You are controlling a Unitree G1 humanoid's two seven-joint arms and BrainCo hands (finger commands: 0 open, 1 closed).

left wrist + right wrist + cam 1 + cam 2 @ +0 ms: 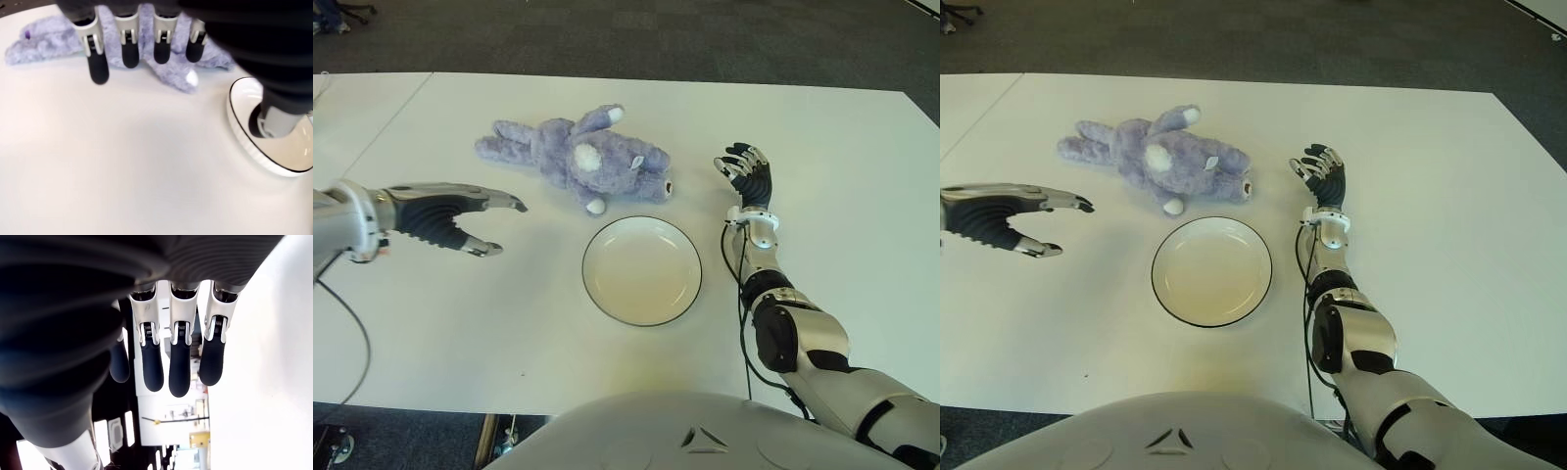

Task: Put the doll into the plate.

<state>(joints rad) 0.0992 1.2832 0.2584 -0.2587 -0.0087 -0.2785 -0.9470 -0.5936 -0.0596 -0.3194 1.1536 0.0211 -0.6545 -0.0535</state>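
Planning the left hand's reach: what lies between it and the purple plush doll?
Only bare white table separates the open left hand from the purple plush doll, clearest in the left eye view.

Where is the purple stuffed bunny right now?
The doll lies on the white table, just beyond the empty plate and apart from it. The open left hand is to its left, the open right hand to its right; neither touches it.
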